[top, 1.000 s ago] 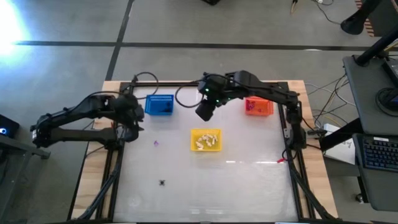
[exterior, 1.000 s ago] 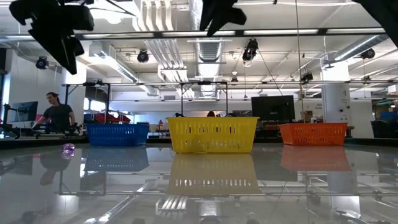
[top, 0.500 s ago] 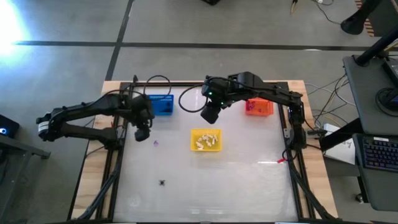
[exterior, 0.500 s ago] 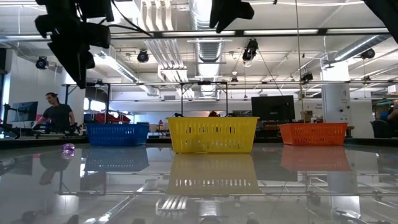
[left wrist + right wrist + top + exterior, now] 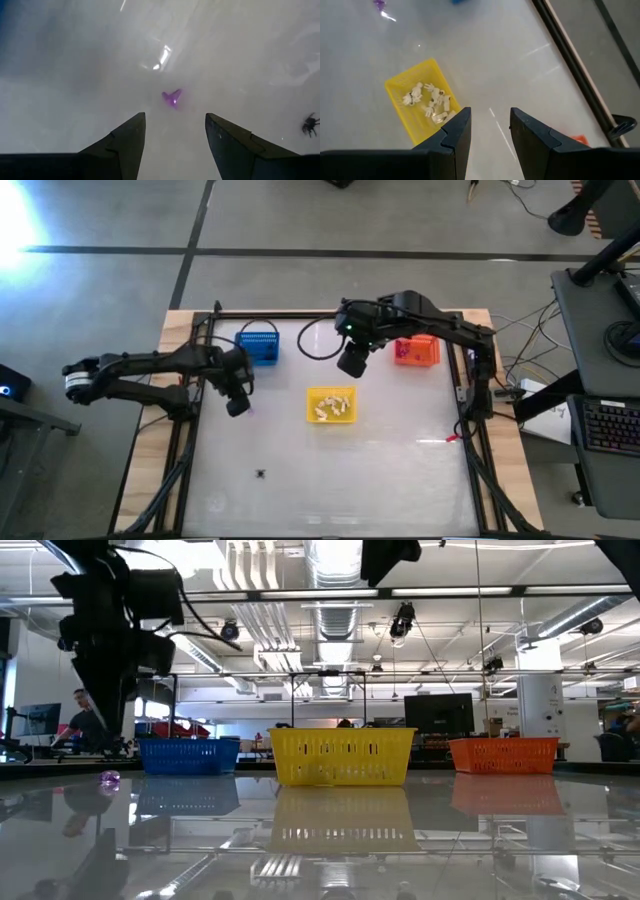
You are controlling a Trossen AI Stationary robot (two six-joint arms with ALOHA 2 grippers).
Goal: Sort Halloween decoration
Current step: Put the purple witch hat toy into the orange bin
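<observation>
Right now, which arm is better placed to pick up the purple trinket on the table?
Left. The left hand hangs open right over the purple trinket; the right hand is away, above the yellow basket.

Purple, black and cream on a pale glossy table (image 5: 400, 480)

Purple trinket (image 5: 172, 97) glows ahead, black spider (image 5: 310, 124) nearby; cream figures (image 5: 431, 102) fill the yellow basket (image 5: 400, 107), flanked by blue basket (image 5: 259, 346) and orange basket (image 5: 416, 351).

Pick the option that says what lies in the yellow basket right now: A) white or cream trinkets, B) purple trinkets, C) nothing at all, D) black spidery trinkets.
A: both the high view and the right wrist view show a cluster of white or cream trinkets inside the yellow basket, with nothing black or purple among them.
</observation>
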